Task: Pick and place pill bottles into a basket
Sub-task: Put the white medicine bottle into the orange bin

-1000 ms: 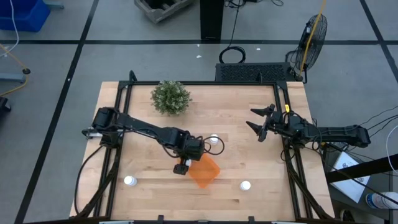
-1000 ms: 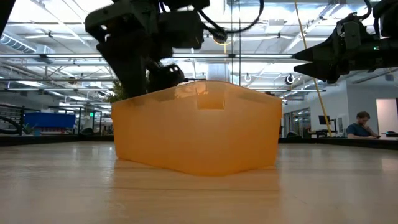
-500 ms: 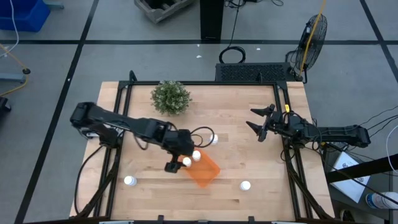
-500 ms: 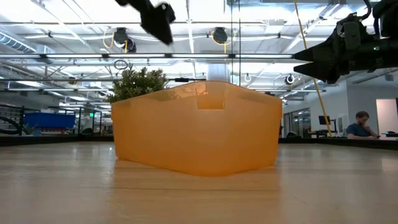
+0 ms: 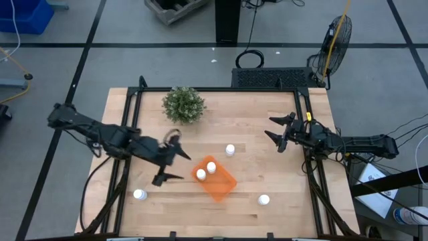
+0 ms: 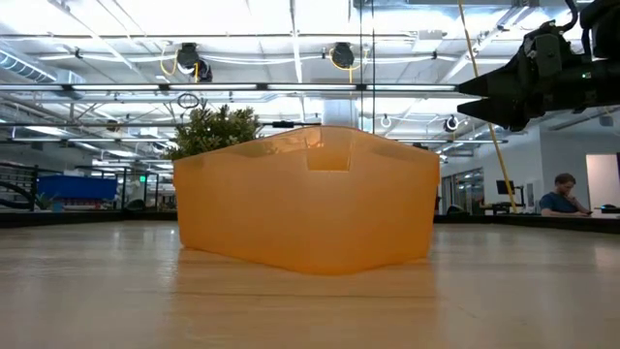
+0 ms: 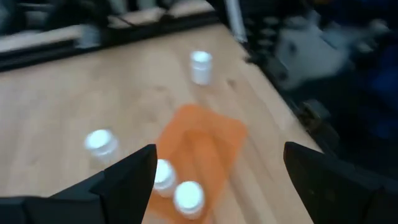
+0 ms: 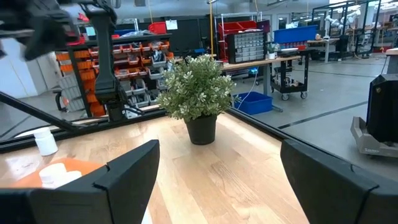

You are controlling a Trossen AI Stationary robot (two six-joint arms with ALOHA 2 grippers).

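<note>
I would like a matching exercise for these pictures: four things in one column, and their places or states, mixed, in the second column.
Things:
1. basket
2. plant
3. left gripper
4. right gripper

Places or states:
a. open, just left of the basket
b. holds two pill bottles
c. open, at the table's right edge
d. at the table's far side

Pairs: 1-b, 2-d, 3-a, 4-c

workshop | parts-bin racks (image 8: 134, 53) | workbenches (image 8: 261, 62) | ceiling trusses (image 6: 291, 87)

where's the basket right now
In the high view the orange basket sits near the table's middle toward the front edge, holding two pill bottles, just right of the open left gripper.
</note>
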